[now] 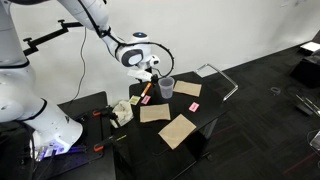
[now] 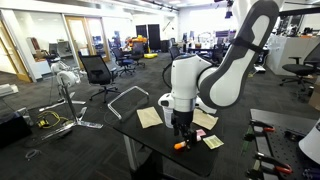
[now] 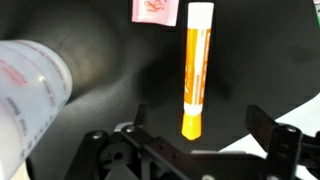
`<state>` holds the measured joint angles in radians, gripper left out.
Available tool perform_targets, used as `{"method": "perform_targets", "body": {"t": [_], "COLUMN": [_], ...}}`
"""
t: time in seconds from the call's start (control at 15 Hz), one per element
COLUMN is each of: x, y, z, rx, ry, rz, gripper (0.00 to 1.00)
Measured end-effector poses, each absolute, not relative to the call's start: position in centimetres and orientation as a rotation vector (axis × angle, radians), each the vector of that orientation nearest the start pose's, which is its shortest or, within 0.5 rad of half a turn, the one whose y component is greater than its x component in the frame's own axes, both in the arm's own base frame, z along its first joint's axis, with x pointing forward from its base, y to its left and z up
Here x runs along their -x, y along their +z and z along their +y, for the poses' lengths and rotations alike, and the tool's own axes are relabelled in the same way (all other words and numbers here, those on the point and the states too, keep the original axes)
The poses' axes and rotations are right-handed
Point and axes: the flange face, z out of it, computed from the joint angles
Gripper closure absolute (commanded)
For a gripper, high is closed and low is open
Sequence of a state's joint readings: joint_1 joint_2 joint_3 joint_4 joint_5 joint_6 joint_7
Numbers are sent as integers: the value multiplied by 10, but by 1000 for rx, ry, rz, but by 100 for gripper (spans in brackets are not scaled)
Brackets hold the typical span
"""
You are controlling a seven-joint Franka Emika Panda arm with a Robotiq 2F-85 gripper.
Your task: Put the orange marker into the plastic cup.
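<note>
The gripper is spread wide and holds nothing, its jaws standing to either side of the near end of the orange marker. The marker lies flat on the dark table, its length running away towards a pink paper square at the far edge of the wrist view. The plastic cup is close by on the left; in an exterior view it stands upright just beside the arm's wrist. The step in hand looks to be the grasp. To do it well, I would shift the jaws a little farther along the barrel so they close nearer its middle, not on the tip. They should stay square across the thin barrel, come low enough that the pads meet it, and close gently so the round barrel does not roll towards the cup.
</note>
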<state>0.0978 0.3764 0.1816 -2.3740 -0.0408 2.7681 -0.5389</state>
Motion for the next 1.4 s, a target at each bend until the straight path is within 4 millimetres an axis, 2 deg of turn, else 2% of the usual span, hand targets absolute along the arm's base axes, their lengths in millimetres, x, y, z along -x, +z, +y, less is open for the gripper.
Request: {"method": "perform_targets", "body": {"t": [0.07,0.2,0.47,0.8,0.93,1.4], "x": [-486,-487,-489,-496,-498,-497], "y": [169,165,161,165,165,172], "z": [147,149,151,148,148,161], "rx": [2821,2816,2812,2818,2819,2843], "ry": [-45,-40,-37,-55,-59,-43], "rz": [-1266,-1267,-1266,-1255,-1254,-1130], "gripper": [26,32,65,100,95,95]}}
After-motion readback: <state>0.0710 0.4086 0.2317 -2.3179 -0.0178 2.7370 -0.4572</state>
